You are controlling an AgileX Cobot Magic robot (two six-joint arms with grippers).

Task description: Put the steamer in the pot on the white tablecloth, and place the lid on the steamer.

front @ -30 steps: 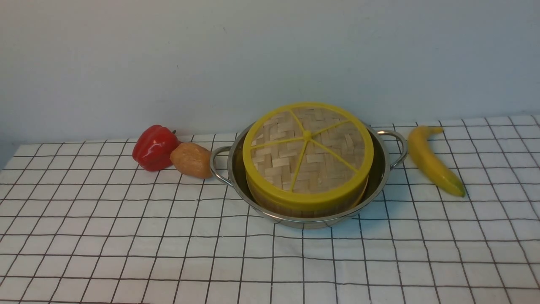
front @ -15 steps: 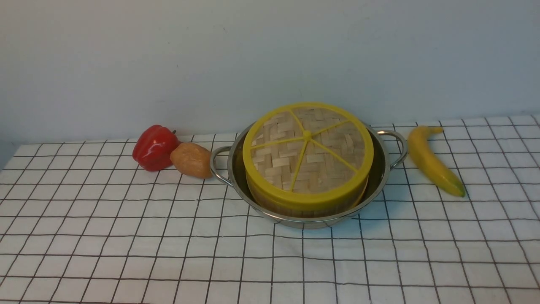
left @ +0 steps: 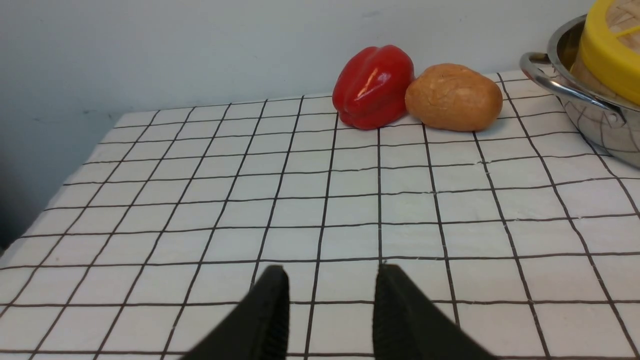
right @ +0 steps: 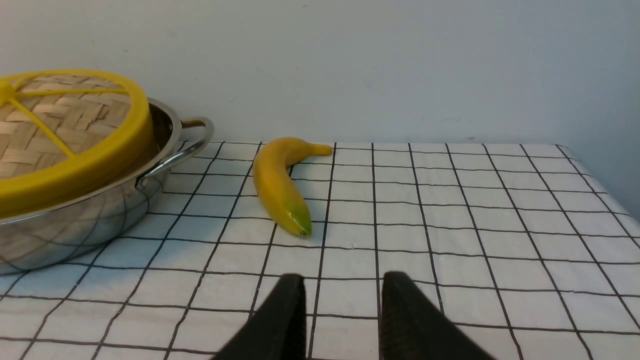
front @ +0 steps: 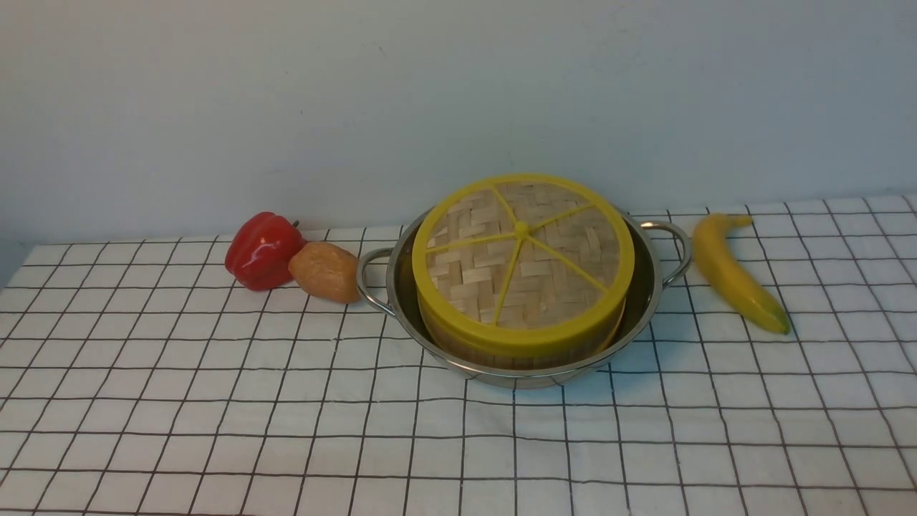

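The shiny pot [front: 645,301] stands on the white tablecloth [front: 215,401] at mid-table. The steamer [front: 494,351] sits inside it, with only its bamboo wall showing below the lid [front: 523,261], which rests flat on top. Neither arm shows in the front view. In the left wrist view my left gripper [left: 331,272] hovers open over bare cloth, with the pot [left: 595,115] and lid [left: 610,55] far off at the frame's edge. In the right wrist view my right gripper [right: 342,280] is open and empty too, well apart from the pot [right: 90,220] and lid [right: 75,135].
A red pepper [front: 261,249] and a brown potato [front: 326,271] lie just left of the pot's handle. A banana [front: 738,272] lies to its right. The cloth's left edge drops off beyond the pepper [left: 372,85]. A pale wall stands behind.
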